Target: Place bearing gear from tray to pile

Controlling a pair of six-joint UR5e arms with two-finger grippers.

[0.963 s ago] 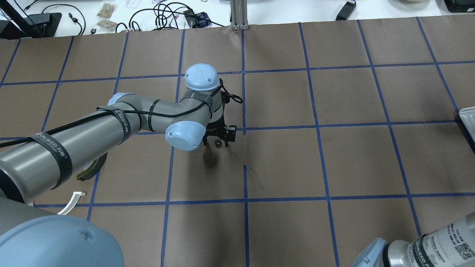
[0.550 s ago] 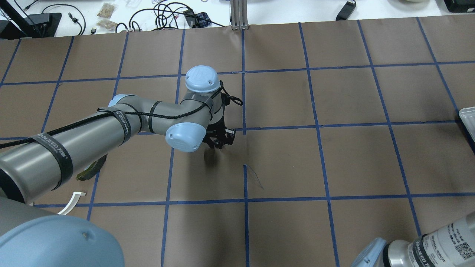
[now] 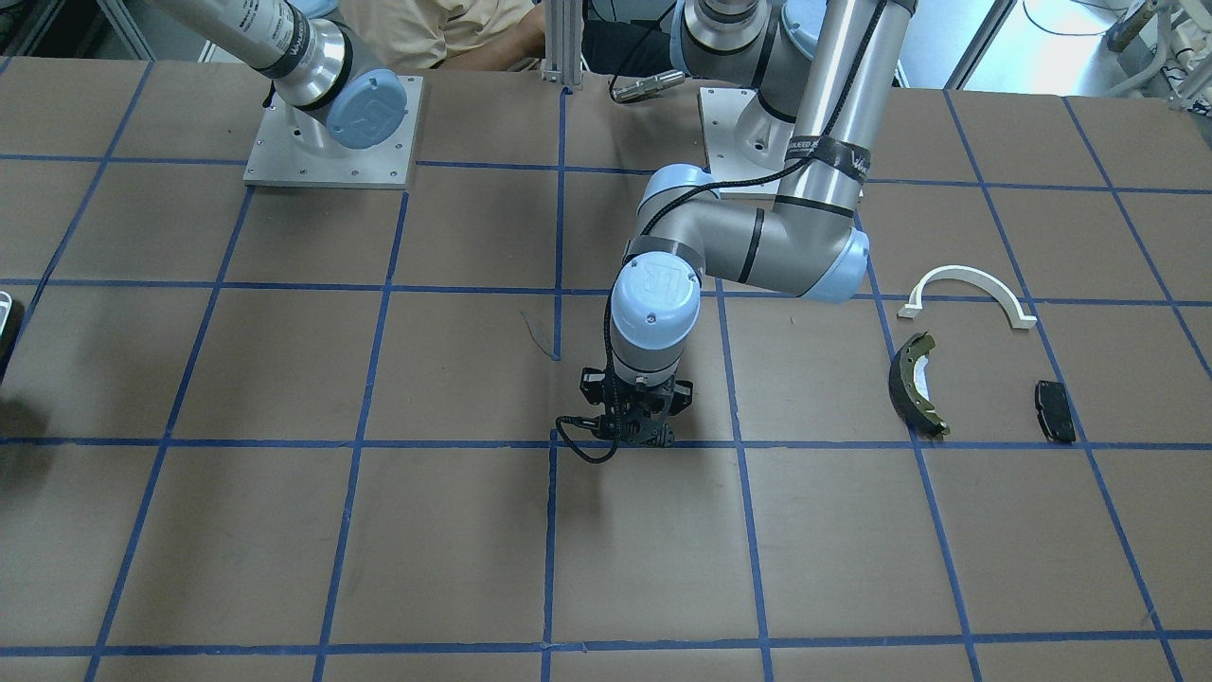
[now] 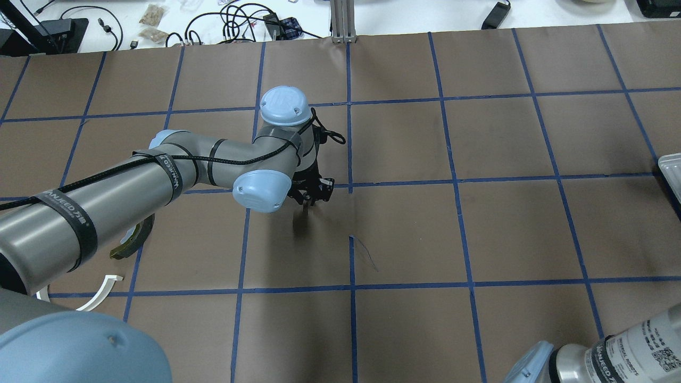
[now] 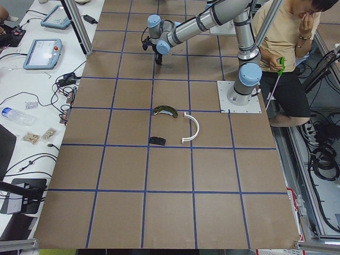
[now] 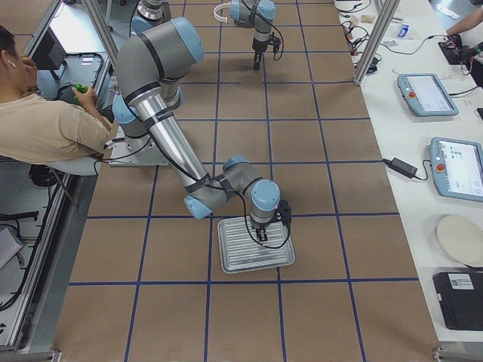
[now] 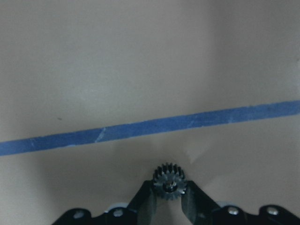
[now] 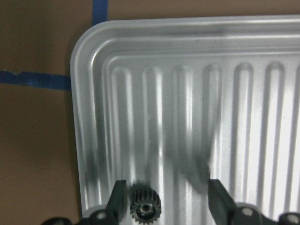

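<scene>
My left gripper (image 7: 169, 188) is shut on a small dark bearing gear (image 7: 169, 181), held low over the brown paper near a blue tape line at the table's middle (image 4: 307, 201). My right gripper (image 8: 168, 199) is open over the ribbed metal tray (image 8: 262, 117), with a second small gear (image 8: 145, 208) lying between its fingers, close to the left one. The pile lies on the robot's left: an olive-green brake shoe (image 3: 914, 384), a white arched strip (image 3: 968, 289) and a flat black pad (image 3: 1054, 410). The left arm partly hides the pile in the overhead view.
The tray (image 6: 256, 245) sits on the robot's right side; only its edge (image 4: 671, 170) shows in the overhead view. A seated operator (image 5: 287, 37) is behind the robot bases. Cables and tablets lie on the white bench beyond the table's far edge.
The left gripper's fingers, open around the gear a second ago, have closed on it. The wrist has shifted slightly left with the gear.
</scene>
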